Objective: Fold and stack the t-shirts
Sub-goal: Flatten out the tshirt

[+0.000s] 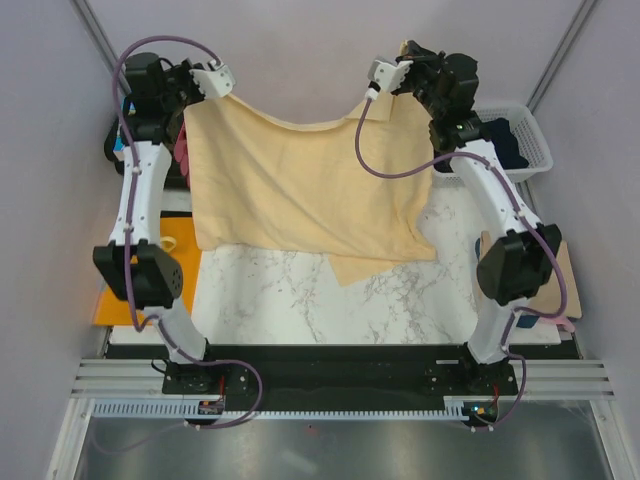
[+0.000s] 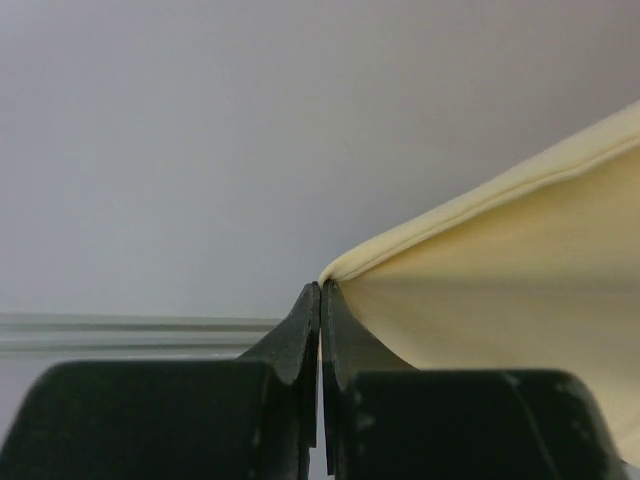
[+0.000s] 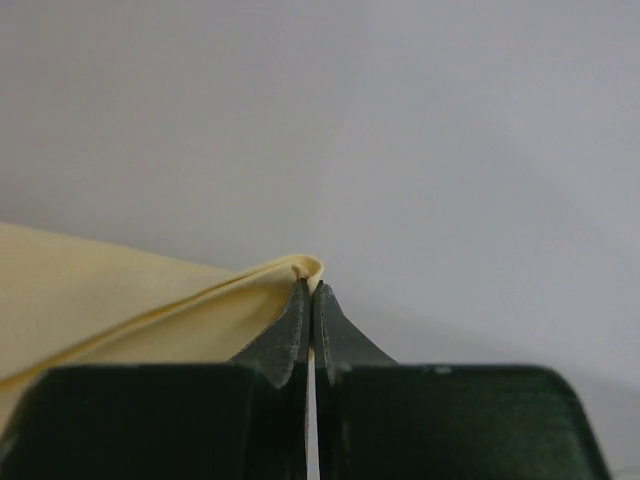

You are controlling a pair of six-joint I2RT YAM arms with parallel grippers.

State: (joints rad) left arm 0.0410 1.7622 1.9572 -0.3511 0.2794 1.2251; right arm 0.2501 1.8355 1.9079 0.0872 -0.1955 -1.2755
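The large pale yellow t-shirt hangs stretched between my two grippers at the far side of the table, its lower edge resting on the marble top. My left gripper is shut on its far left corner; in the left wrist view the cloth runs off to the right from my gripper. My right gripper is shut on the far right corner; in the right wrist view the cloth runs left from my gripper. A pink shirt shows behind the left arm, and a dark navy one lies in the basket.
A white basket stands at the far right. A flat orange sheet lies at the left edge and a tan flat thing at the right. The marble table top shows in front. Grey walls enclose the cell.
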